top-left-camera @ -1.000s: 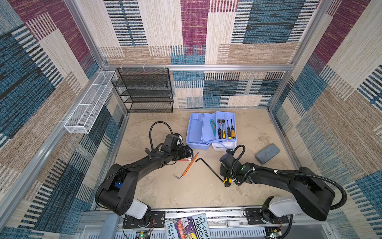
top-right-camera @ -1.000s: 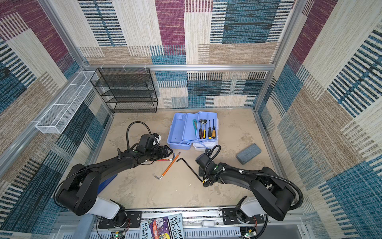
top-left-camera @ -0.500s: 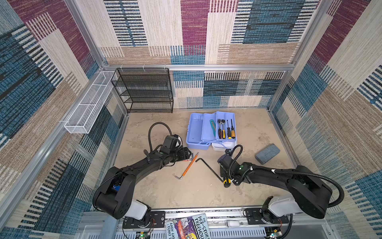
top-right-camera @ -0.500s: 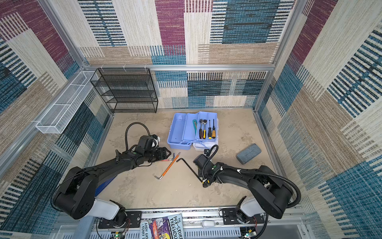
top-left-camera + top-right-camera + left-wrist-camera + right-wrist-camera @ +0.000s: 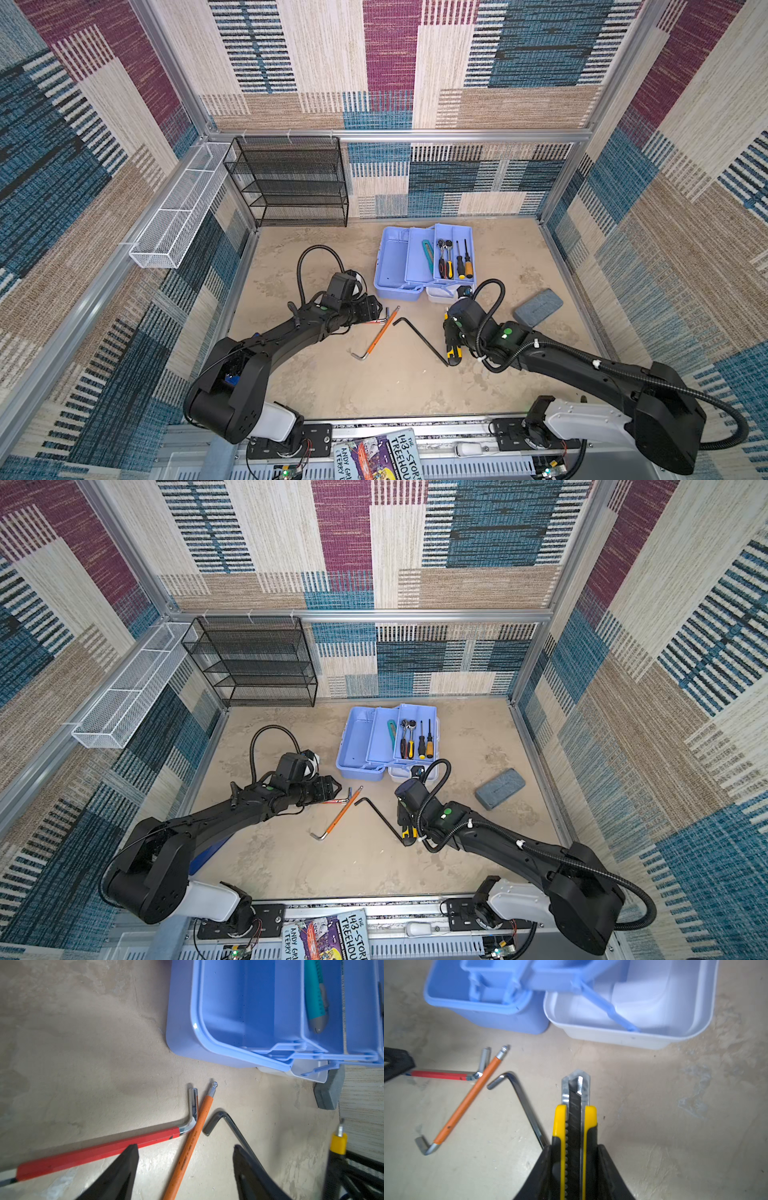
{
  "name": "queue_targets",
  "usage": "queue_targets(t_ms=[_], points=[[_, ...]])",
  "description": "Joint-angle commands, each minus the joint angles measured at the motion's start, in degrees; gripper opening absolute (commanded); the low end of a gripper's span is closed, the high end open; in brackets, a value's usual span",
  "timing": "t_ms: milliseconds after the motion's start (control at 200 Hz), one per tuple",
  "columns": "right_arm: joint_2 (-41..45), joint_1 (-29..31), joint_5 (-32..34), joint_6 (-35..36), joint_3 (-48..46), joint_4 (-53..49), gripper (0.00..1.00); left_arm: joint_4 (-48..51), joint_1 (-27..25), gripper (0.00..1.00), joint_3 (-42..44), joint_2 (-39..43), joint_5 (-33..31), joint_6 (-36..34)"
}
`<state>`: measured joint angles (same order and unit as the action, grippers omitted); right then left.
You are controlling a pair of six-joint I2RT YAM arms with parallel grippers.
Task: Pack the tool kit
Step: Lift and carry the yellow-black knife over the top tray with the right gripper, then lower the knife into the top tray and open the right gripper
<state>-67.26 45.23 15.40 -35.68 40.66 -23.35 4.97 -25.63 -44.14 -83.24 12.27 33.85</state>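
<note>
**Tool kit half packed.** The right fingers [image 5: 546, 1167] were clamped on the flanks of a yellow utility knife [image 5: 559, 1124], its tip aimed at the open toolbox [image 5: 390, 266]. The knife was off the desk [image 5: 395, 386]. The left fingers [image 5: 122, 1169] stood wide apart and held nothing. They were low over the desk, with the shaft of an orange hex key [image 5: 195, 1132] running into the gap between them and a red hex key [image 5: 93, 1151] passing close by one finger. The red key's bent end lay against the orange one. A black hex key [image 5: 419, 338] lay between the two arms, one end next to the knife. We saw the light-blue toolbox toward the back of the desk, its trays swung out and its white lid [image 5: 633, 1039] lying open beside the base. One tray held a teal utility knife [image 5: 428, 251]; the next held ratchets [image 5: 449, 266] and screwdrivers [image 5: 468, 266]. A grey block [image 5: 537, 306] sat apart near the right wall.
</note>
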Motion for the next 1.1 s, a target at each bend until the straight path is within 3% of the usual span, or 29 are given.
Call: queue_targets(t_ms=[0,175,516,836,1097], points=[[0.83,-0.06,-1.36,3.27,3.05,2.65,0.22,0.77,0.37,0.75,-0.8,-0.15,-1.25,-1.92],[-3.42,-0.87,-1.76,7.76,10.47,3.59,0.23,0.31,1.26,0.79,-1.26,-0.43,-2.24,-2.09],[-16.75,-10.79,-9.13,16.6,27.31,7.74,0.23,0.92,2.48,0.81,-5.05,-3.52,-2.24,-3.09],[-35.57,-15.73,-14.9,17.4,43.42,8.37,0.22,0.69,2.69,0.81,-6.69,-5.51,-1.19,-2.5],[-46.16,-16.84,-14.09,17.2,52.2,6.14,0.21,1.35,2.92,0.81,-7.54,-5.62,-2.14,-2.86]])
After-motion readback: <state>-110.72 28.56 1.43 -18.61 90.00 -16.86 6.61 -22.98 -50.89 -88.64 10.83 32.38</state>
